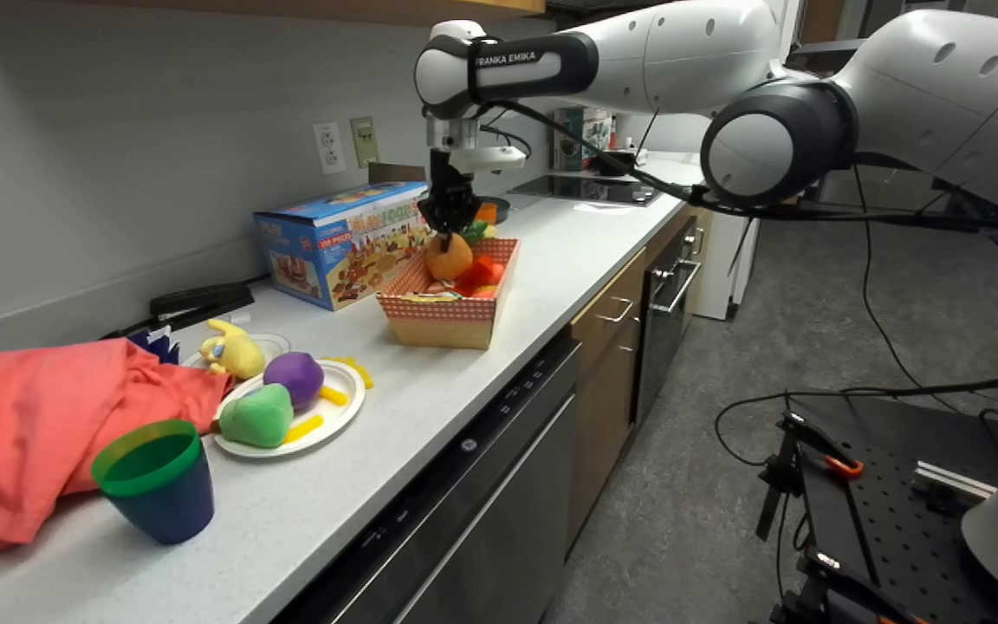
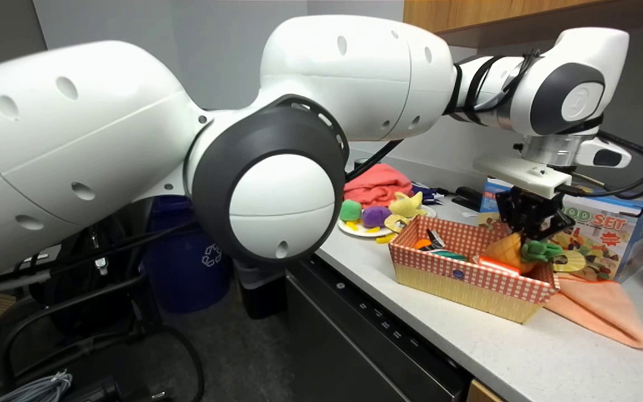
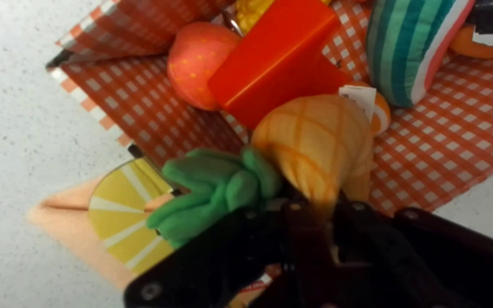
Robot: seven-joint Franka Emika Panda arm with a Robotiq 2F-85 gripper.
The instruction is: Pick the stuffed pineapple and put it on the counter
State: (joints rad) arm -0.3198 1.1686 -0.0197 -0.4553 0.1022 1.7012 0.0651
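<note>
The stuffed pineapple (image 1: 449,258) is orange-yellow with a green leafy tuft. It is in the checked basket (image 1: 440,333), at the end near the food-set box, and also shows in an exterior view (image 2: 505,250). In the wrist view the pineapple (image 3: 315,137) lies tilted, its tuft to the left over the basket's edge. My gripper (image 3: 321,209) is shut on its side, pinching the fabric into a fold between the fingertips. The gripper shows above the basket in both exterior views (image 1: 446,232) (image 2: 522,231). The counter (image 1: 404,416) runs under the basket.
The basket also holds a red box (image 3: 276,60), a strawberry-like toy (image 3: 199,64) and a striped watermelon toy (image 3: 409,51). The food-set box (image 1: 352,243) stands behind it. A plate (image 1: 343,416) of toys, a cup (image 1: 161,485) and a peach cloth (image 2: 600,307) lie on the counter.
</note>
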